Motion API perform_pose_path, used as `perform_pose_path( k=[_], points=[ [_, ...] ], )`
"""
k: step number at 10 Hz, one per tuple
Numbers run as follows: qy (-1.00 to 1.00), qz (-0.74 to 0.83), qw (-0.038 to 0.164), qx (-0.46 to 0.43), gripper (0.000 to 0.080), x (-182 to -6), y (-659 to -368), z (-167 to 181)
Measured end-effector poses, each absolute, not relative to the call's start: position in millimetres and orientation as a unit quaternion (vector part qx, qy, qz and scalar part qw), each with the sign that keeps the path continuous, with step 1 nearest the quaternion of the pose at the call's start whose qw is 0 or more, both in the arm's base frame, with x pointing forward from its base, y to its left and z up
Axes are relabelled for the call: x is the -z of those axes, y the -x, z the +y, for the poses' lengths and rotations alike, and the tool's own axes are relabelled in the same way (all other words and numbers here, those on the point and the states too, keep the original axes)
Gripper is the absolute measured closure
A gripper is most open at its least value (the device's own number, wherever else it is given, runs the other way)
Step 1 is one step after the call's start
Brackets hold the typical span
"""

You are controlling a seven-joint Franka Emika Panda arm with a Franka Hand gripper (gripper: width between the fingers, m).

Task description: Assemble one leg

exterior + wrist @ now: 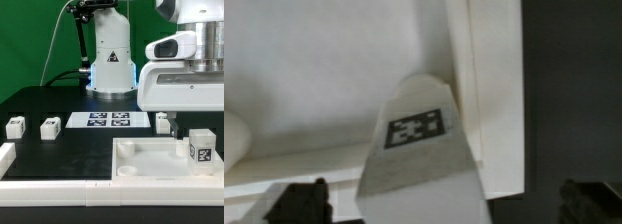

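A leg, a small white block with a black-and-white tag, stands in the corner of the large white square piece at the exterior view's right. In the wrist view the leg rises beside the piece's raised rim and sits between my two dark fingertips without touching them. My gripper hangs just above the leg, open and holding nothing; it also shows in the wrist view. Three more legs lie on the black table: two at the left and one behind the gripper.
The marker board lies flat on the table in front of the robot base. A white L-shaped border runs along the table's front and left edge. The arm's white hand fills the upper right.
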State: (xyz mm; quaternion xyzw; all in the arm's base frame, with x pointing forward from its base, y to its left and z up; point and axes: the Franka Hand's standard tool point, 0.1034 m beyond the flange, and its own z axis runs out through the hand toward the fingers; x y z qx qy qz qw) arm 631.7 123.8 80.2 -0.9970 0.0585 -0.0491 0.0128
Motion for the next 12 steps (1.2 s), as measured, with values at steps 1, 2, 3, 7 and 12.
perform_pose_path(
  k=[1, 2, 3, 7, 12],
  points=[
    [0.998, 0.044, 0.011, 0.049, 0.0180, -80.3, -631.8, 123.5],
    [0.998, 0.047, 0.011, 0.049, 0.0180, -80.2, -631.8, 123.5],
    [0.998, 0.047, 0.011, 0.049, 0.0364, -80.2, -631.8, 123.3],
    [0.991, 0.121, 0.016, 0.048, 0.0510, -80.1, -631.8, 122.4],
    [0.931, 0.362, -0.017, 0.053, 0.0509, -81.3, -627.6, 95.9]
  ],
)
